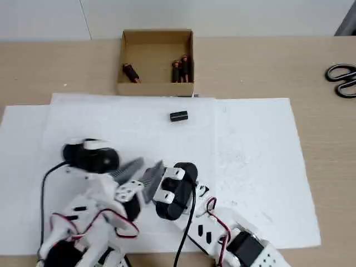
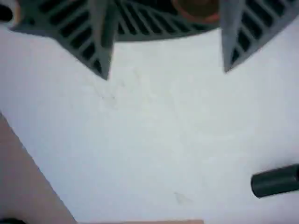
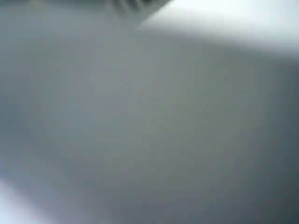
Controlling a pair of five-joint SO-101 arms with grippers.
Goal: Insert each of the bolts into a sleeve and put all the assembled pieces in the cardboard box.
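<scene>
Left jaws gape, sleeve (image 2: 275, 180) well ahead.

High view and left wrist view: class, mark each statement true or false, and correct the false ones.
1. Three assembled pieces lie in the cardboard box. True.
2. The black sleeve lies inside the box. False: it lies on the white paper, outside the box and apart from it.
3. The scissors lie on the paper. False: they lie on the bare table, off the paper, at the right edge of the high view.
4. The left gripper is open, its fingertips well apart above the paper. True.
</scene>
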